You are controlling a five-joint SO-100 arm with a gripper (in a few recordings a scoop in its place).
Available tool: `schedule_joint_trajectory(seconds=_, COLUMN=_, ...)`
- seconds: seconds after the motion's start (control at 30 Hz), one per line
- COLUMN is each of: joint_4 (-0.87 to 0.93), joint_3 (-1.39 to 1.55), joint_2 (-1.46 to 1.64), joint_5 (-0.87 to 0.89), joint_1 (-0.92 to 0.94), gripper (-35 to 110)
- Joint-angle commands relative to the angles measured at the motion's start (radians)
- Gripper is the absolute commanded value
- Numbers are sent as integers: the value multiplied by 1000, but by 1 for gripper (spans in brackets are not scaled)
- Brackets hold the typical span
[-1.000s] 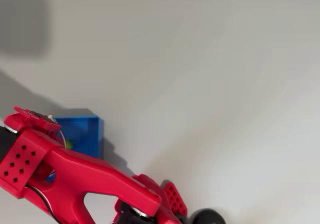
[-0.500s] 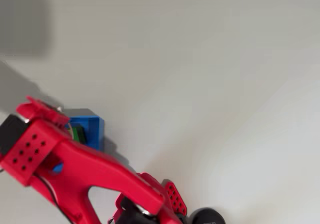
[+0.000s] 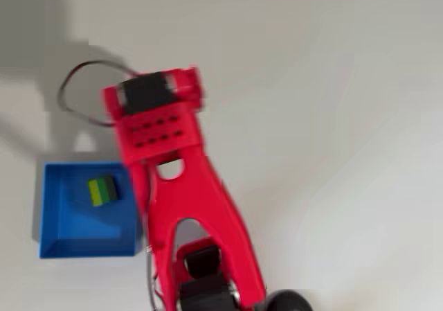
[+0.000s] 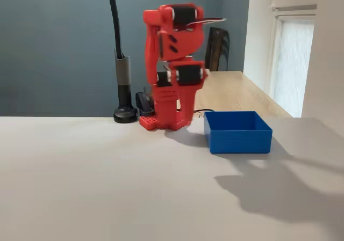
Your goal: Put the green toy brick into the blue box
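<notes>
Pale table (image 4: 80,187), blue box (image 4: 239,139) on it

The red arm (image 4: 174,64) stands folded upright at the table's (image 4: 107,182) back edge, the blue box (image 4: 237,132) just beside it on the right, a black lamp post (image 4: 122,64) on its left.

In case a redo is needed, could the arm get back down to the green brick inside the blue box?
Probably yes: the green brick lies uncovered in the open-topped blue box, beside the raised arm.
</notes>
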Motion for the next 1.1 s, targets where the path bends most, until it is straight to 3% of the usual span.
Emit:
schedule_joint_trajectory(seconds=0.0, joint_4=-6, joint_3=-52, joint_2=81, joint_5=9, joint_1=67, gripper=0)
schedule_joint_trajectory(seconds=0.2, joint_4=-29, joint_3=44, joint_2=288, joint_5=-6, joint_1=95, gripper=0)
schedule_joint_trajectory(seconds=0.77, joint_4=-259, joint_3=904, joint_2=1131, joint_5=-114, joint_1=184, gripper=0)
schedule_joint_trajectory(seconds=1.07, joint_4=-377, joint_3=1224, joint_2=1353, joint_5=-153, joint_1=187, gripper=0)
